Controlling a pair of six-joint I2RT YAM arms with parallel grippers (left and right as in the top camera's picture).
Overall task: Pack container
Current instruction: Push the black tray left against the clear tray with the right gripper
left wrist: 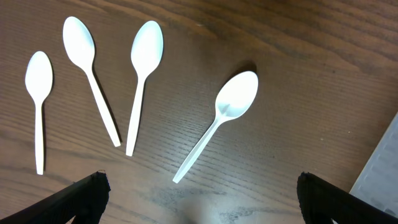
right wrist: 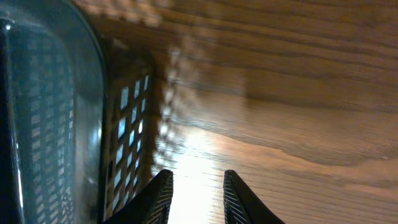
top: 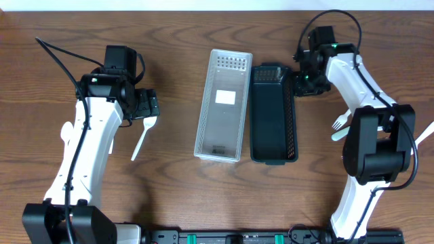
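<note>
A light grey perforated container [top: 224, 105] and a dark perforated basket [top: 273, 115] lie side by side at the table's middle, both seemingly empty. Several white plastic spoons lie on the wood under my left arm; the nearest spoon [left wrist: 227, 115] lies just ahead of my left gripper [left wrist: 199, 202], which is wide open and empty above the table. One spoon [top: 141, 141] shows in the overhead view below my left gripper [top: 150, 108]. My right gripper [top: 303, 80] sits at the basket's far right corner. Its fingers [right wrist: 198, 198] are slightly apart with nothing between, beside the basket wall [right wrist: 127, 137].
A white plastic fork [top: 339, 124] lies right of the basket, partly under the right arm. Another white utensil [top: 424, 135] pokes in at the right edge. Other spoons [left wrist: 87, 74] [left wrist: 143, 74] [left wrist: 38, 106] lie left of the nearest one.
</note>
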